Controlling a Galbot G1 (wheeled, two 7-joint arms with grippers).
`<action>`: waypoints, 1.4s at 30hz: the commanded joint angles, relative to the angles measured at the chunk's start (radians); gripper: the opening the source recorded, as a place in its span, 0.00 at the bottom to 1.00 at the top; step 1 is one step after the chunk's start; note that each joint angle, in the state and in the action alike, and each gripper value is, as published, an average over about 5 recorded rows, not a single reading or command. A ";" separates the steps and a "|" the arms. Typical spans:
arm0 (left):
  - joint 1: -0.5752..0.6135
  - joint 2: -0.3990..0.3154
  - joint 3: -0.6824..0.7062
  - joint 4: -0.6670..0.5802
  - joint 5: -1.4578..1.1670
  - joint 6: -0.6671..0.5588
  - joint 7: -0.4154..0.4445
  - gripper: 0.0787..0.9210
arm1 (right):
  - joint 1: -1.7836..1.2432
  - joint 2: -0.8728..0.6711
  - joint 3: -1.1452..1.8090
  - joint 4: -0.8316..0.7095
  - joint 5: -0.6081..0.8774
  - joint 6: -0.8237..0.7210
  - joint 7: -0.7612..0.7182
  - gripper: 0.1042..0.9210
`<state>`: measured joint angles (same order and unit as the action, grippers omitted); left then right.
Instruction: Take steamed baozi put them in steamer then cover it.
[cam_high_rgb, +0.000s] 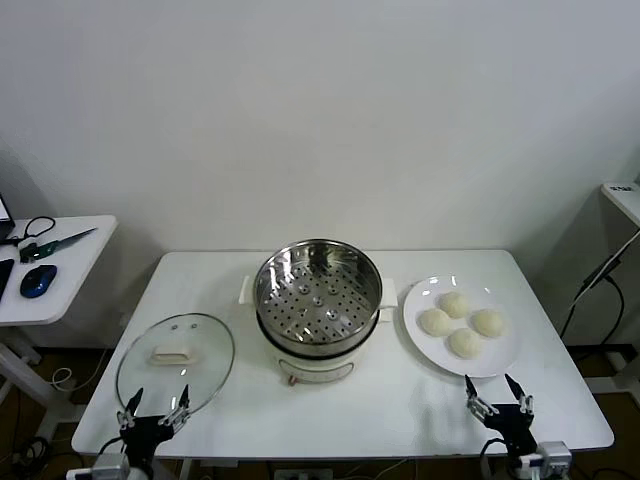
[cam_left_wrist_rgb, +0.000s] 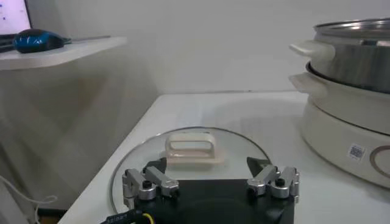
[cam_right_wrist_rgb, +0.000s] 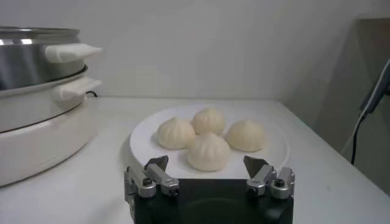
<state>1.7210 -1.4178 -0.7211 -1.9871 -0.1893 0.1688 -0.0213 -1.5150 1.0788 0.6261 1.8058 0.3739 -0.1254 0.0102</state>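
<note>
four pleated round baozi (cam_high_rgb: 460, 324) on flat plate (cam_high_rgb: 420, 335), perforated steel steamer (cam_high_rgb: 318, 300) seemingly empty.

Plain white wall (cam_high_rgb: 320, 110); white side desk (cam_high_rgb: 55, 265) left

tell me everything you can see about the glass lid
The cover is a round lid of clear glass with a thin metal rim and a cream-white rectangular loop handle at its centre. It lies flat, handle up, on the white table, left of the steamer and apart from it. The open left gripper sits at its near edge, not holding it.
</note>
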 joint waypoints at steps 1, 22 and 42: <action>-0.001 0.003 0.001 -0.001 -0.002 0.001 0.000 0.88 | 0.119 -0.061 0.012 -0.007 -0.038 -0.087 0.018 0.88; -0.006 0.007 0.013 0.014 -0.001 -0.036 -0.003 0.88 | 1.610 -0.673 -1.281 -0.681 -0.405 0.216 -1.175 0.88; -0.016 0.013 -0.001 0.026 -0.008 -0.034 -0.005 0.88 | 1.845 -0.276 -1.778 -0.982 -0.257 0.117 -1.210 0.88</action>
<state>1.7040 -1.4053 -0.7192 -1.9636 -0.1973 0.1353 -0.0262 0.2531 0.7275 -1.0091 0.9117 0.0913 0.0056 -1.1470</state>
